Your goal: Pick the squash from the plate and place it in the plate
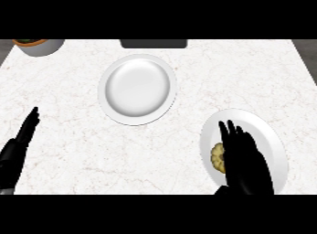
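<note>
R black hand [247,160] fingers straight, open, over round white plate [275,141], beside knobbly yellow squash [217,156]; L black hand [16,151] open at edge

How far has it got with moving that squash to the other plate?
Nothing is done yet: the squash lies on the near plate. In hand: the right robot hand, fingers straight, is over that plate beside it. Left: grasp, carry to the far plate. The left robot hand rests.

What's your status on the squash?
Right hand open, over near plate, beside squash, not gripping. Left hand open, resting at left edge. Far plate bare, path clear.
</note>
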Controlling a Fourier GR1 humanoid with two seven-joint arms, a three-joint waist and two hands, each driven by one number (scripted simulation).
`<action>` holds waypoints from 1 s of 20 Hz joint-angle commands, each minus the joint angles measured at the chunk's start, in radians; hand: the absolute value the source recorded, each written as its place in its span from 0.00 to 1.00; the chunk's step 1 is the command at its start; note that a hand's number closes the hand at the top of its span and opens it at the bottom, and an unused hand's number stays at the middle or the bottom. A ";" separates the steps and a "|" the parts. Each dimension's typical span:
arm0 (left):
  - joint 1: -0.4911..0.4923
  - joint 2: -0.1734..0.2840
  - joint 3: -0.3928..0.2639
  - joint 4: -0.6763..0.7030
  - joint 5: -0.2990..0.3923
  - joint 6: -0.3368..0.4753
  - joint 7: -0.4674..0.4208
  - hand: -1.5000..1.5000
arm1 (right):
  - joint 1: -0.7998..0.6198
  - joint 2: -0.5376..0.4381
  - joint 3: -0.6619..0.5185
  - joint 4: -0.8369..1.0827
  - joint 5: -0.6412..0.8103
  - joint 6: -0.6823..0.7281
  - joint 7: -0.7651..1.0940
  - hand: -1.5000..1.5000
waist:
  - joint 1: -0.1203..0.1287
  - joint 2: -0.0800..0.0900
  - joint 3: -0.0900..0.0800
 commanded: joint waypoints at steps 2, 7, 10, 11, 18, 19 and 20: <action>-0.028 -0.036 0.013 -0.012 -0.047 -0.019 0.045 0.50 | -0.033 -0.009 -0.062 0.112 -0.036 0.001 -0.059 0.00 | -0.002 0.000 0.000; -0.005 -0.053 0.065 0.008 -0.073 -0.051 0.006 0.50 | -0.035 0.022 -0.062 0.130 -0.054 0.040 -0.047 0.00 | -0.002 0.000 0.000; 0.053 -0.049 0.097 -0.074 -0.066 -0.089 0.032 0.50 | -0.020 0.026 -0.052 0.114 -0.033 0.057 -0.019 0.00 | -0.001 -0.001 0.000; 0.066 -0.019 0.112 -0.082 -0.041 -0.130 0.030 0.50 | -0.102 0.023 -0.121 0.178 -0.058 0.070 -0.044 0.00 | 0.002 0.000 0.000; 0.033 -0.101 0.134 -0.050 -0.139 -0.118 0.024 0.50 | -0.053 -0.007 -0.138 0.283 -0.039 -0.055 -0.150 0.00 | -0.002 0.000 0.000; 0.023 -0.136 0.122 -0.039 -0.159 -0.080 0.024 0.50 | -0.002 -0.039 -0.144 0.210 -0.063 -0.030 -0.166 0.00 | -0.004 -0.001 0.000; 0.064 -0.092 0.142 -0.163 -0.127 -0.122 0.106 0.50 | 0.016 -0.045 -0.132 0.270 -0.040 -0.103 -0.203 0.00 | -0.001 -0.001 0.000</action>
